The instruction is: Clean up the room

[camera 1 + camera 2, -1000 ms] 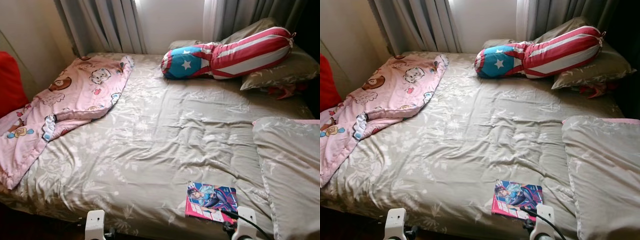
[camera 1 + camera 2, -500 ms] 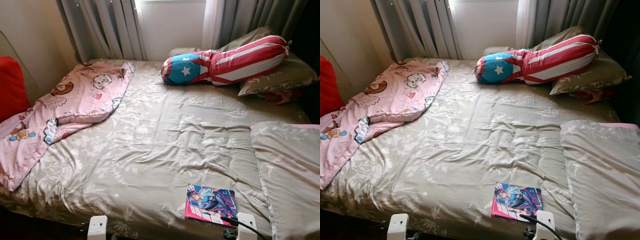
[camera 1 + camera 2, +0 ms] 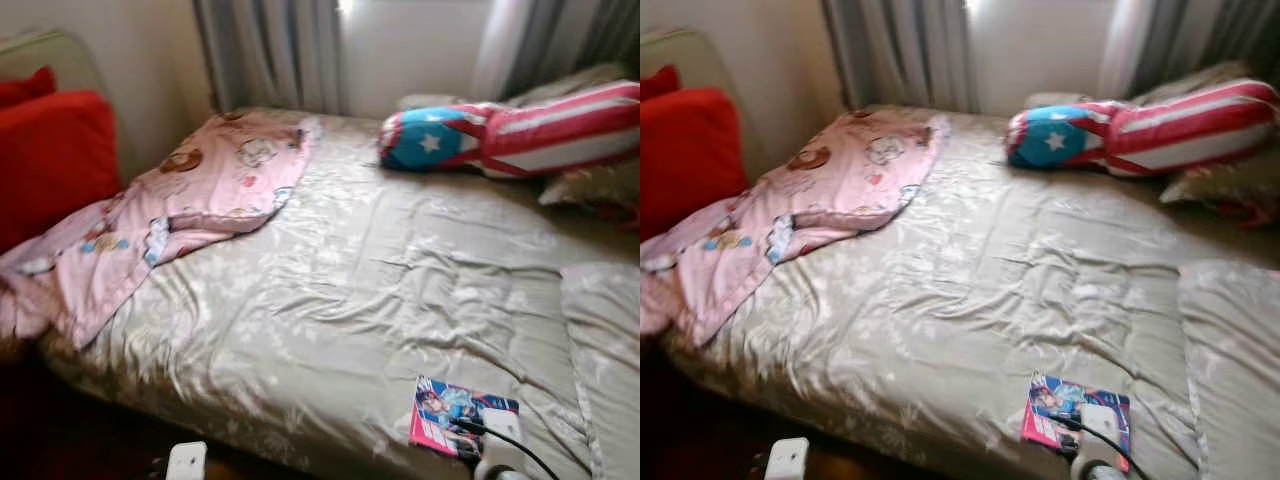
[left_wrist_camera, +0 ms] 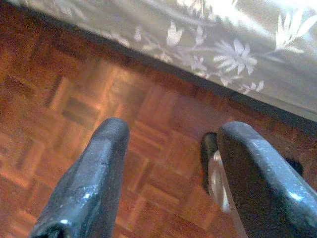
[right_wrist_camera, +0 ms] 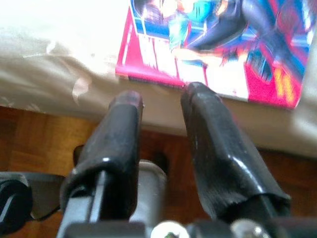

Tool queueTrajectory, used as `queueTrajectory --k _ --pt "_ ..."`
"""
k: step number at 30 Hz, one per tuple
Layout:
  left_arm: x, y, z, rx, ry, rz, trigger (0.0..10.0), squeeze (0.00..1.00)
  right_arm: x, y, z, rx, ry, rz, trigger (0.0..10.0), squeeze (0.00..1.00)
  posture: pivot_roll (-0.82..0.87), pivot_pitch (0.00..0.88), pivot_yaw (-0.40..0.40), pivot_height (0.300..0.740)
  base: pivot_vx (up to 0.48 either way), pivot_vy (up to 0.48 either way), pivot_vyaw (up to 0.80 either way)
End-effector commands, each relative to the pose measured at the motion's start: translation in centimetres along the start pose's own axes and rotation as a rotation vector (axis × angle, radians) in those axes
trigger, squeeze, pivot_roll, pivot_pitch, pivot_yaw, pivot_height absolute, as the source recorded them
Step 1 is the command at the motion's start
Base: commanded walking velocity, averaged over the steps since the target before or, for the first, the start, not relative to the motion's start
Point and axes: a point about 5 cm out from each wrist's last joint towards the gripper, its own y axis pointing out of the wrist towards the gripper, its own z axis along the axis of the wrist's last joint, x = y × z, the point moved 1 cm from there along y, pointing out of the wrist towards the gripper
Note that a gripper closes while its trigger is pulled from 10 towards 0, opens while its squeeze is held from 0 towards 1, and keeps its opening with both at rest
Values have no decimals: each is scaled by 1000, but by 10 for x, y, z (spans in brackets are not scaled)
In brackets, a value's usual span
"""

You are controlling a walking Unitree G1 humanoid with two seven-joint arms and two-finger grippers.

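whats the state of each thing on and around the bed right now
pink blanket: crumpled, hanging off the bed's edge
comic book: closed, flat near the bed's front edge
striped bolster: lying across the head of the bed
curtains: drawn apart, light between them
left gripper: fingers open, over the wooden floor
right gripper: fingers open, at the comic book's edge

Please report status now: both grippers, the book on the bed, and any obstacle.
Right gripper open, at bed edge, just short of comic book. Left gripper open, idle over wood floor. Nothing between right gripper and book.
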Motion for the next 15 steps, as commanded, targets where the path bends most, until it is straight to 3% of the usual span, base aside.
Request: queueTrajectory --k 1,15 --pt "5 0 -4 -18 8 -11 10000 0 6 -3 -10 -36 6 -15 10000 0 -111 0 46 740 0 480 0" --pt "4 0 -3 -17 8 -9 10000 0 5 -2 -9 -37 -5 -8 10000 0 -110 0 41 740 0 480 0"
